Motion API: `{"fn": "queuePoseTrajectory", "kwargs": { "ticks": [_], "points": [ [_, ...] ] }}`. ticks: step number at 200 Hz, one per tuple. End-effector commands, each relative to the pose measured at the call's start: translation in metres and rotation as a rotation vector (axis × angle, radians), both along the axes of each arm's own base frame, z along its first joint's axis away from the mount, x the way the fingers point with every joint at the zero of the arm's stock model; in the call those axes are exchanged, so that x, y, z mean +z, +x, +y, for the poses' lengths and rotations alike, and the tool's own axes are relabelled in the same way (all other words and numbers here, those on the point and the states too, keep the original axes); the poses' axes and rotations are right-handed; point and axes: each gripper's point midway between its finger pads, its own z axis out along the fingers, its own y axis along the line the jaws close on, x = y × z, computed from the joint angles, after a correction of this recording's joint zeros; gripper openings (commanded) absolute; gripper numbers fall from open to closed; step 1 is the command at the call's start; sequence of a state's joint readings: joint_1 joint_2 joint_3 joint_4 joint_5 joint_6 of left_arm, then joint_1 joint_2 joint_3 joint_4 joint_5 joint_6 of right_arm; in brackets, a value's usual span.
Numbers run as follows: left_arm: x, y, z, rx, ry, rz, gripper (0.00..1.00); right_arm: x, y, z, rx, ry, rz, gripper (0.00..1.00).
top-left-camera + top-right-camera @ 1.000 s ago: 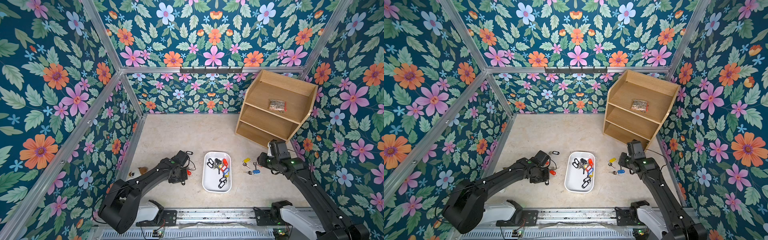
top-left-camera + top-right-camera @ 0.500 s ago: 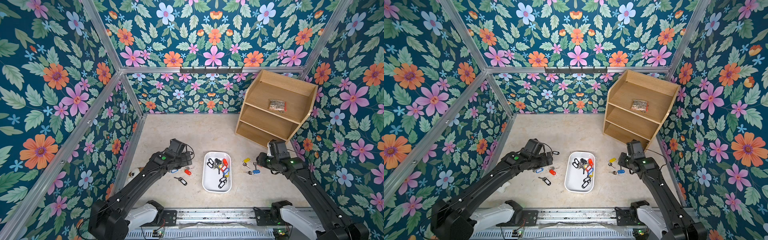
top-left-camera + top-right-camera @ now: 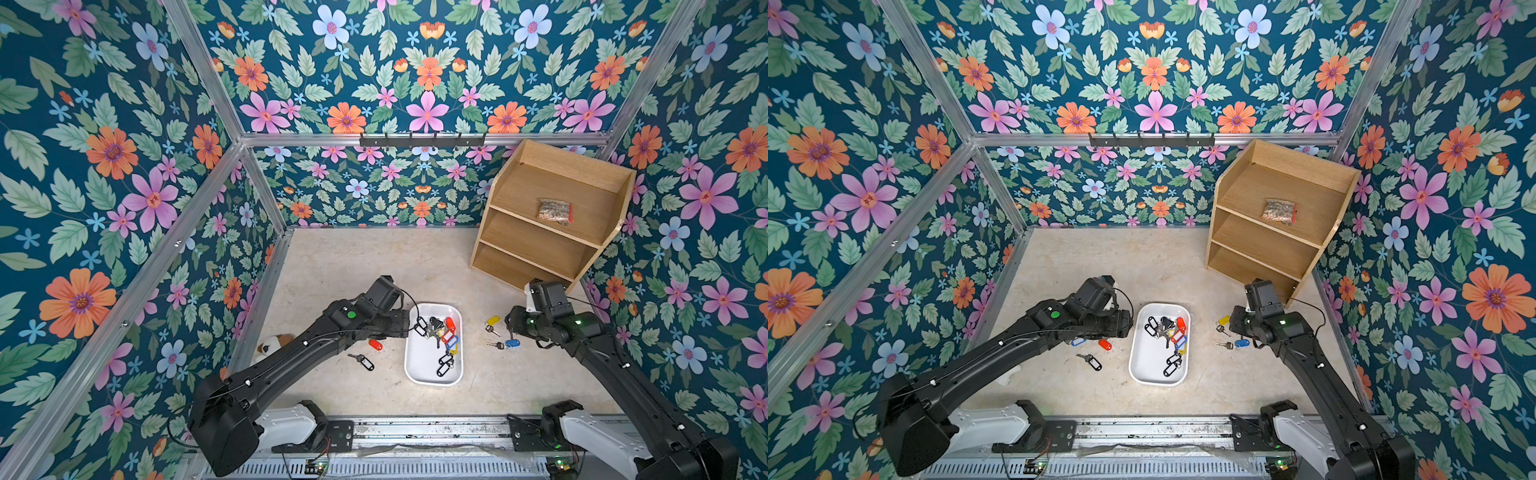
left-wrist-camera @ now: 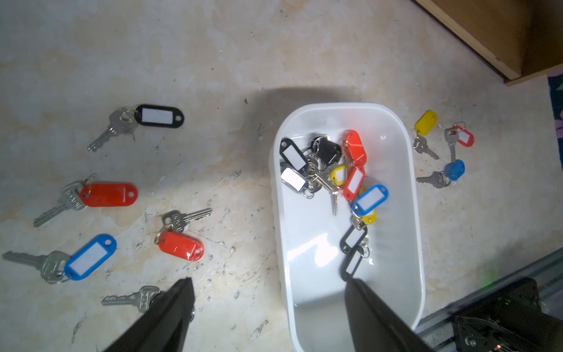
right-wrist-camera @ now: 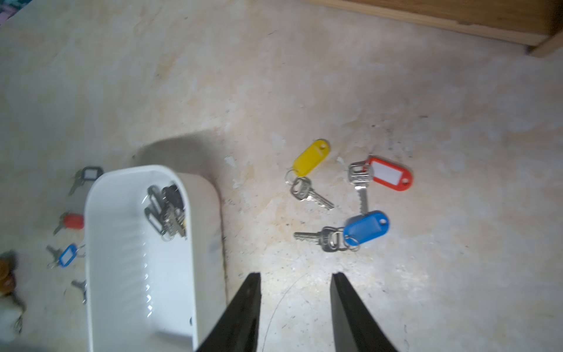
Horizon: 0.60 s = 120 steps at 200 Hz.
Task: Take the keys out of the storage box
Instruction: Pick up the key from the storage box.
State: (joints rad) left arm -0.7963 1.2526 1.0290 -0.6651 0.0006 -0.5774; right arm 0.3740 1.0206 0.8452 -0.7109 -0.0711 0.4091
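Observation:
The white storage box [image 3: 417,371] lies at the middle front of the floor in both top views [image 3: 1144,368]. Several tagged keys [image 3: 441,337] are piled at its far end [image 4: 335,170]. My left gripper [image 4: 268,279] is open and astride the box's left wall [image 4: 275,213], one finger over the floor, the other over the box's inside. Loose keys lie left of the box: black tag [image 4: 158,115], red tags [image 4: 108,194], blue tag [image 4: 90,257]. My right gripper [image 5: 295,274] is open and empty above the floor, by three keys right of the box [image 5: 122,259]: yellow [image 5: 311,157], red [image 5: 390,173], blue [image 5: 365,227].
A wooden shelf unit [image 3: 548,232] stands at the back right with a clear bag [image 3: 555,211] on its upper shelf. A small plush toy [image 3: 274,345] lies by the left wall. The metal rail [image 3: 415,432] with both arm bases runs along the front.
My left gripper has opened, left a black-tagged key on the floor, and swung right to the box's left wall. The right arm has hardly moved.

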Motion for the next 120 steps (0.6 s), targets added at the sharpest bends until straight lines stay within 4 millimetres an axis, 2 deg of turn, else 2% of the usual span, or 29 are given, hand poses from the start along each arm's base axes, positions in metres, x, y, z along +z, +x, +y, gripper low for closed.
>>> {"fn": "queuePoseTrajectory", "kwargs": {
  "ticks": [1,29,59,97,120],
  "points": [
    [0.005,0.006,-0.003,0.015,-0.018,-0.031,0.84,0.002,-0.01,0.037,0.093,-0.009,0.032,0.47],
    [0.005,0.007,0.0,0.027,-0.009,-0.039,0.84,0.002,-0.014,0.083,0.191,-0.03,0.048,0.5],
    [0.005,0.006,0.009,0.048,0.014,-0.053,0.85,-0.006,-0.014,0.12,0.248,-0.01,0.078,0.51],
    [0.004,0.001,0.018,0.066,0.005,-0.069,0.87,-0.033,-0.027,0.163,0.259,0.001,0.157,0.53],
    [-0.002,-0.001,0.02,0.067,0.012,-0.062,0.87,-0.054,-0.035,0.171,0.191,-0.02,0.219,0.54]
  ]
}}
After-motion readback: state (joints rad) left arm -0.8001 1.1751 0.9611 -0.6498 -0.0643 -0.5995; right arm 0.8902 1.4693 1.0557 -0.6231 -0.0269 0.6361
